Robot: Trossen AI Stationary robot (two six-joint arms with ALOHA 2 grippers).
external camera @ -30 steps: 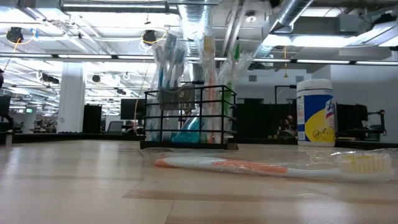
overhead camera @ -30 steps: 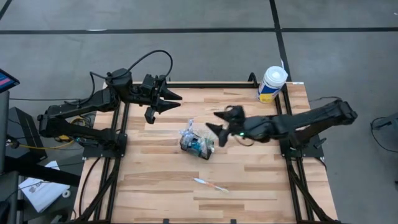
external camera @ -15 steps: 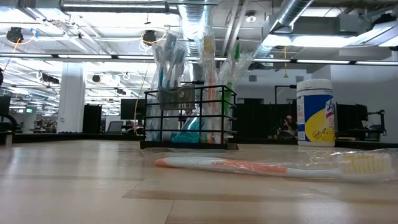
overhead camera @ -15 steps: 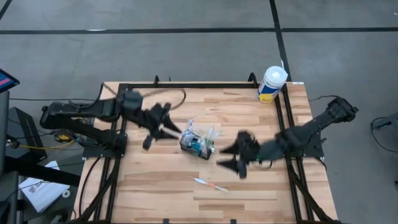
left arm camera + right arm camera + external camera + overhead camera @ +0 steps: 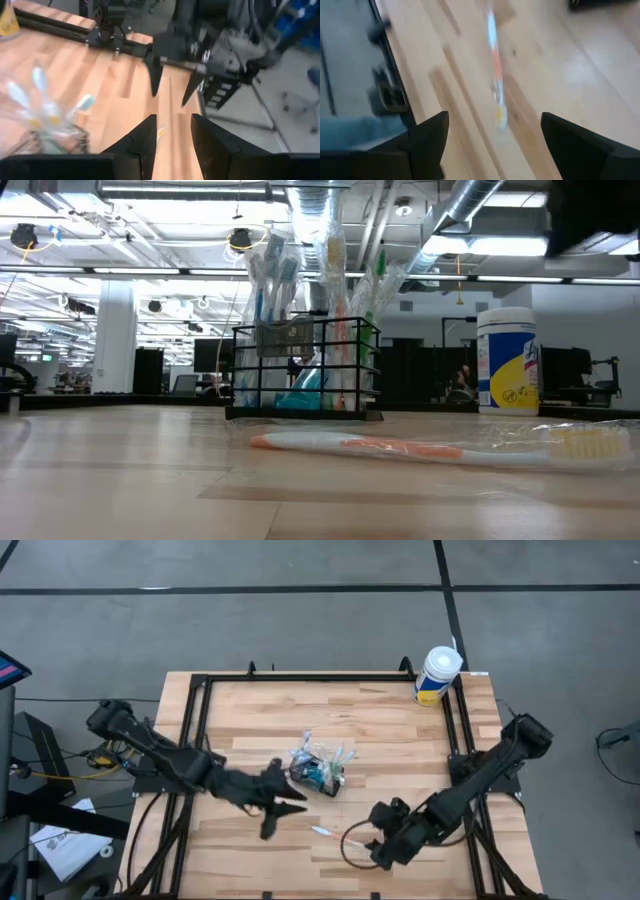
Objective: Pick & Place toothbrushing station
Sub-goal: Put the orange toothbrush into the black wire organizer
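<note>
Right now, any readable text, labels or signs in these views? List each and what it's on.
None can be read.
White tub: yellow-and-blue label with a crossed-circle symbol, wording too small.
Papers on the floor left of the table: print too small.
Toothbrush on the table: no legible marking.

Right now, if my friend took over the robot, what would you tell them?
Left gripper: open, empty, just in front of the caddy.
Right gripper: open wide, empty, low beside the loose toothbrush.
Caddy: mid-table, already holding several wrapped toothbrushes.
Wipes tub: far right corner, not part of the job.
Left to do: grab the loose toothbrush and put it in the caddy.
</note>
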